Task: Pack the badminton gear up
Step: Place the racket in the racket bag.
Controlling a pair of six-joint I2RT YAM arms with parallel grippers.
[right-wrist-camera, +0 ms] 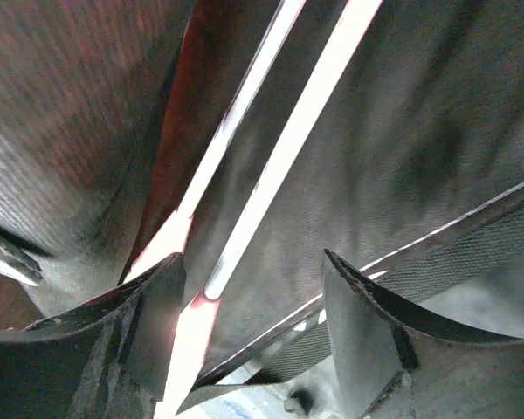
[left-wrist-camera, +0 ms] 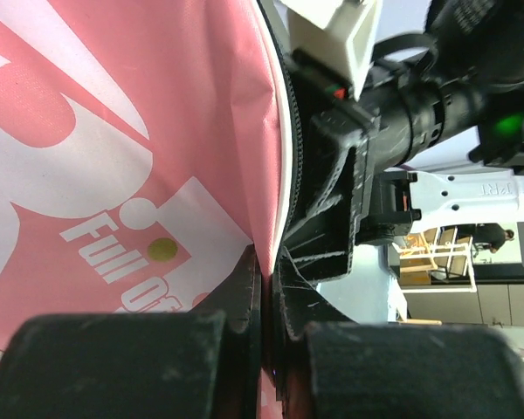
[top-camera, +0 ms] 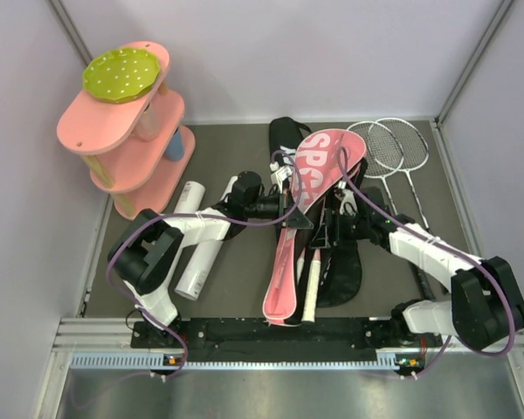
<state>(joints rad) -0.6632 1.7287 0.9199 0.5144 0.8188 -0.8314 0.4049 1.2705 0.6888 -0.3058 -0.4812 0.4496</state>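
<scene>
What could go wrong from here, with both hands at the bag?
1. The left hand pinches only the thin pink edge of the bag; it may slip, and the flap would drop onto the right hand.
2. That hand sits open inside the bag beside a racket; pulling out could snag it and drag it along.

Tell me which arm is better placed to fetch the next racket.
Right: its fingers are open and free, and the loose rackets lie on its side. The left fingers pinch the pink bag flap.
</scene>
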